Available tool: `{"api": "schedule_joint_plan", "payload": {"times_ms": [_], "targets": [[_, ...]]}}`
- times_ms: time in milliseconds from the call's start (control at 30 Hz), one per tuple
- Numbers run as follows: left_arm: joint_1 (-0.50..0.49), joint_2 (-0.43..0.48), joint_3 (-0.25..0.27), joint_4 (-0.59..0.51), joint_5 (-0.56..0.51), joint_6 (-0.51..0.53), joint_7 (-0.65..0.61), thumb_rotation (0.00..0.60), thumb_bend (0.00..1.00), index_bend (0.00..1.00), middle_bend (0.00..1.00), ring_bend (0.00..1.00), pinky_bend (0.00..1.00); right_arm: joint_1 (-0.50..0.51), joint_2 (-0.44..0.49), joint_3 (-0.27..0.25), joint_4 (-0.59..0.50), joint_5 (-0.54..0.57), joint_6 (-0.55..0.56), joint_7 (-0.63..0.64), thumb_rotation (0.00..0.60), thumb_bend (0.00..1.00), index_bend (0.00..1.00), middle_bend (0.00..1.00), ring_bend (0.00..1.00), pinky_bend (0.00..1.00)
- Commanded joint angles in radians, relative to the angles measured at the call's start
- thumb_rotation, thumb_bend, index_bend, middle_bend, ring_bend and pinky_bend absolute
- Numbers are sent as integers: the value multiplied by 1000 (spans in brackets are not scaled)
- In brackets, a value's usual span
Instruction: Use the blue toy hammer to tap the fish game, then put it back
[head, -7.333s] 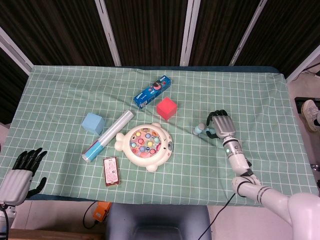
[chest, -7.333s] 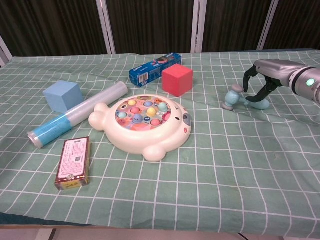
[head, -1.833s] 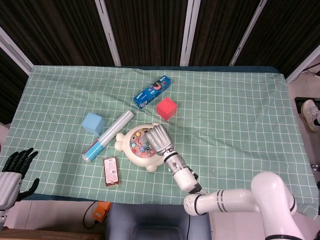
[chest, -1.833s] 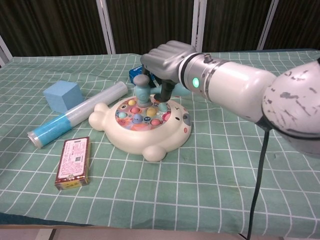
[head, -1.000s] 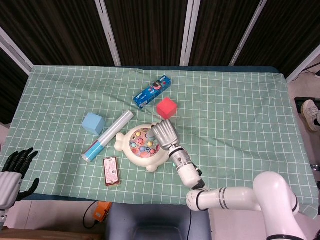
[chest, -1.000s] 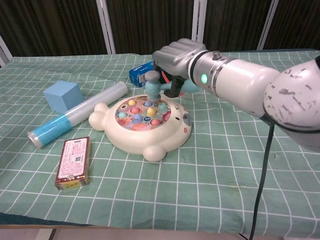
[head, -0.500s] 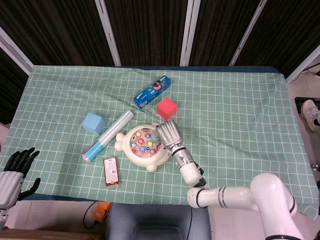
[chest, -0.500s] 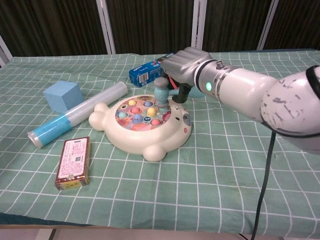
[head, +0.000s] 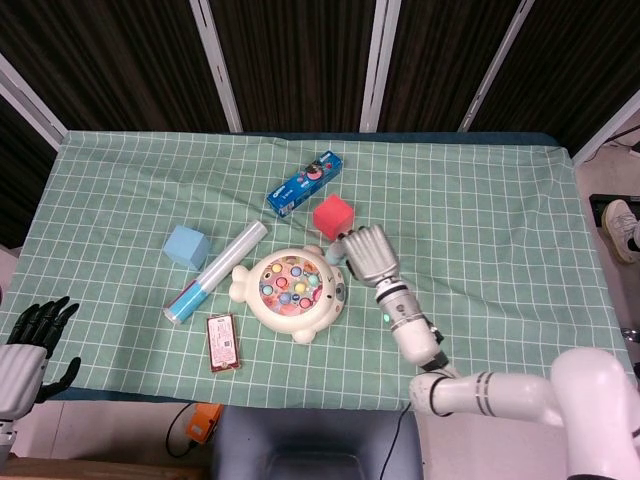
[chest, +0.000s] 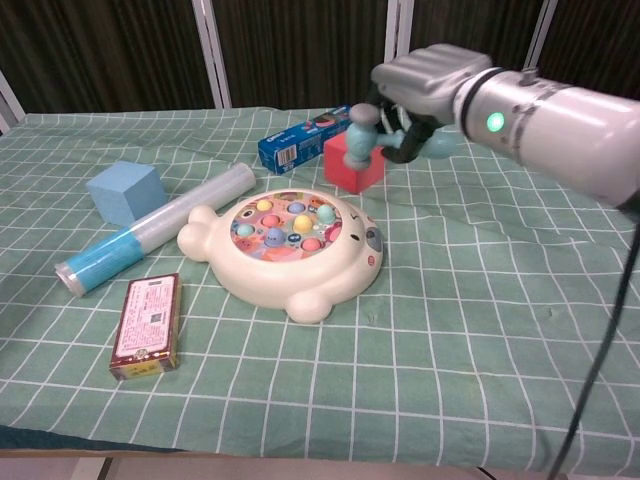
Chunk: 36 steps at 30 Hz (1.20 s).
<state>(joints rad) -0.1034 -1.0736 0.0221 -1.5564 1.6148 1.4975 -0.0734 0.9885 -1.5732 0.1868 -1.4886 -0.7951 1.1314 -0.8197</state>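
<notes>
While clamped in the right robot hand (chest: 425, 85), the hammer (chest: 368, 128) is held in the air, up and to the right of the fish game (head: 290, 291).

Seen from the chest view, the hammer head is held level with the red cube (chest: 352, 166), clear of the fish game, with the handle enclosed by the curled fingers. Behind the fish game, a blue box (head: 304, 183) is seen; to its left lie a tube (head: 215, 272) and a blue cube (head: 187, 246), and at its lower left a small pack (head: 222, 342) on the worktop (head: 500, 220). Far left of the fish game, the left robot hand (head: 30, 345) is kept off the worktop edge, fingers apart, nothing held.
</notes>
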Motion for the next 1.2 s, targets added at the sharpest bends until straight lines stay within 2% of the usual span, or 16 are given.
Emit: {"api": "schedule_joint_plan", "payload": {"times_ms": [33, 167, 367, 500, 700, 900, 1200], "targets": [[-1, -6, 1, -4, -1, -5, 16, 600, 413, 0, 13, 10, 63, -80, 82, -39, 15, -65, -10, 113, 600, 548, 967, 759, 783, 797], [-7, -13, -2, -11, -9, -19, 43, 600, 413, 0, 13, 10, 63, -121, 100, -68, 98, -98, -55, 197, 600, 548, 967, 759, 782, 797], [-14, -23, -4, -17, -22, -40, 77, 600, 414, 0, 13, 10, 64, -163, 75, -111, 282, -172, -148, 328, 600, 548, 967, 759, 783, 797], [-16, -26, -7, -20, -31, -46, 87, 600, 413, 0, 13, 10, 63, -188, 28, -127, 440, -241, -205, 460, 600, 549, 966, 759, 781, 797], [-20, -28, -8, -23, -38, -57, 96, 600, 413, 0, 13, 10, 63, -209, -56, -140, 618, -356, -235, 643, 600, 542, 955, 759, 772, 790], [-22, -28, -7, -24, -42, -62, 98, 600, 413, 0, 13, 11, 64, -215, -117, -144, 728, -435, -244, 748, 600, 512, 946, 759, 767, 785], [-22, -26, -6, -26, -42, -62, 96, 600, 412, 0, 14, 11, 65, -215, -168, -120, 790, -489, -273, 893, 600, 492, 940, 759, 763, 780]]}}
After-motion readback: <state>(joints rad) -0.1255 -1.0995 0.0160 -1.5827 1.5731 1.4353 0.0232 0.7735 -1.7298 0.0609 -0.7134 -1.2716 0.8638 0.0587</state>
